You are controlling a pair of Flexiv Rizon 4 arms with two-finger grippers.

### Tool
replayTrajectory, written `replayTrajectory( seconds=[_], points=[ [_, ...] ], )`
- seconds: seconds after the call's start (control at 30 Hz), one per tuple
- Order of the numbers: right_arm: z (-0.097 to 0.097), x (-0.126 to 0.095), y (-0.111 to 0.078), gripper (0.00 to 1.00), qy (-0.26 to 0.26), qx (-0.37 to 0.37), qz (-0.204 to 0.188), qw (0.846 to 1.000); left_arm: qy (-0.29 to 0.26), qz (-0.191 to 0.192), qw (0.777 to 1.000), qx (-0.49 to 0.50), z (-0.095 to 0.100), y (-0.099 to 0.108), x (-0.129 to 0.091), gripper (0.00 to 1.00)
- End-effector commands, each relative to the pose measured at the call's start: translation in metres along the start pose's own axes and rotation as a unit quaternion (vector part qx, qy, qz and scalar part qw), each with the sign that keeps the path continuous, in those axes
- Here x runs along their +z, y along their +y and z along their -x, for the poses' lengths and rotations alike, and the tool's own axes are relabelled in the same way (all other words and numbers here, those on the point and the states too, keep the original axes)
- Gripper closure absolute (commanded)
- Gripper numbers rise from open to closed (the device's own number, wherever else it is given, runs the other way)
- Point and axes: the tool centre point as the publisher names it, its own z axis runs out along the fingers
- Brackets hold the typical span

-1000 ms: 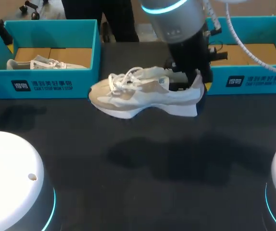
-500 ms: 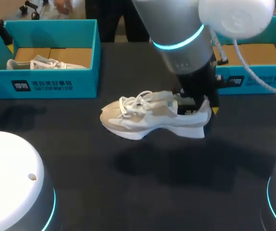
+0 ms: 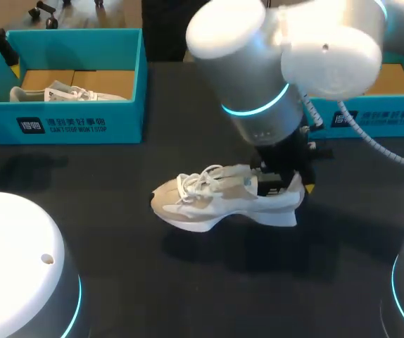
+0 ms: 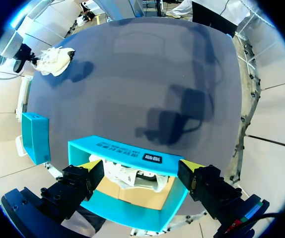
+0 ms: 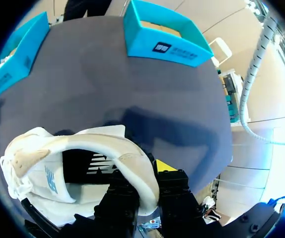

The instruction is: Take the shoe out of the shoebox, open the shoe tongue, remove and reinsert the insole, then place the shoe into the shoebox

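A white and beige shoe (image 3: 219, 201) with white laces hangs low over the dark table's middle, toe pointing left. My right gripper (image 3: 286, 184) comes down from the upper right and is shut on its heel. In the right wrist view the heel collar (image 5: 132, 166) is pinched in that gripper (image 5: 145, 186), one yellow tip (image 5: 165, 165) showing beside it. The right teal shoebox (image 3: 378, 105) stands behind the arm. My left gripper (image 4: 141, 166) is open, above the left teal shoebox (image 4: 127, 198), which holds a second white shoe (image 4: 130, 176).
The left shoebox (image 3: 75, 77) with its shoe (image 3: 68, 93) stands at the back left of the table. Two white arm bases (image 3: 15, 267) sit at the front corners. Bare dark tabletop (image 3: 209, 289) lies in front of the held shoe.
My right arm has carried the shoe away from the right shoebox, toward the front of the table and lower. The left gripper stays open.
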Motion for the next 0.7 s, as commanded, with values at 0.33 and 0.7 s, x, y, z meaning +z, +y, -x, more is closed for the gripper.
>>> replayTrajectory(
  seconds=[0.33,0.7],
  points=[
    [-0.048,0.031,-0.012,1.00,-0.028,0.015,-0.006,0.999,0.001,0.003,1.000,0.000,0.000,-0.002,0.000,0.00],
    [-0.069,0.058,-0.015,1.00,-0.027,0.008,-0.009,1.000,0.001,0.003,1.000,0.000,0.000,-0.002,0.000,0.00]
  ],
)
